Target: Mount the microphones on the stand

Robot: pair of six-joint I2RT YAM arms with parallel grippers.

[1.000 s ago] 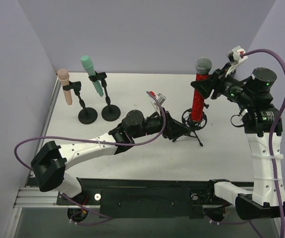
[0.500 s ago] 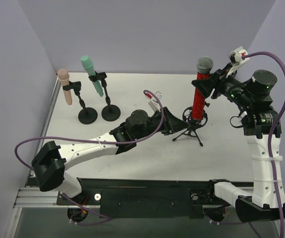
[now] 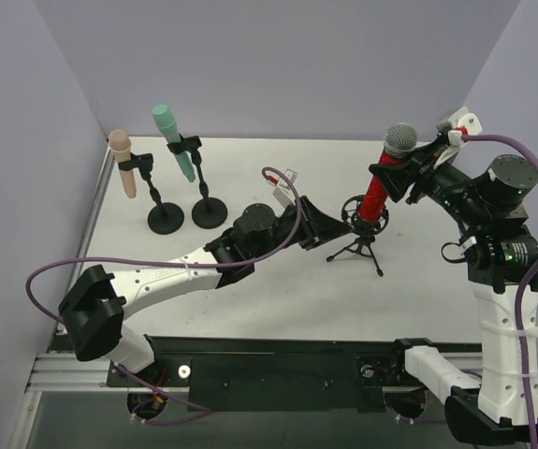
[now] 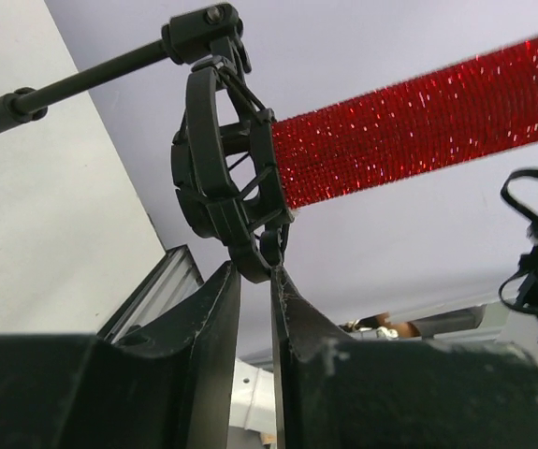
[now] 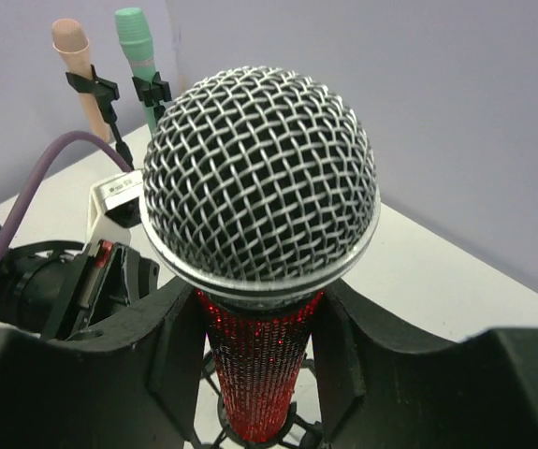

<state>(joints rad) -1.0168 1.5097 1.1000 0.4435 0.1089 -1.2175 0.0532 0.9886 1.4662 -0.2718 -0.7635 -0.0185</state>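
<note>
- While pink microphone [image 3: 120, 154] and green microphone [image 3: 173, 140] sit clipped, red microphone [image 3: 378, 190] is partway into shock mount [image 4: 214, 178].
- Right gripper [image 3: 392, 176] clamps it; left gripper [image 4: 257, 276] pinches the mount.

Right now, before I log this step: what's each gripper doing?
Left gripper: closed on the stand's shock mount.
Right gripper: closed on the glittery red microphone.

A red microphone [image 5: 261, 215] with a coarse glitter body and a shiny silver wire-mesh metal head; just above the left gripper [image 4: 255, 281], a shock mount [image 4: 196, 182] of smooth black plastic; the gripper itself matt black, slightly rough; tabletop [image 3: 278, 290] matt white
</note>
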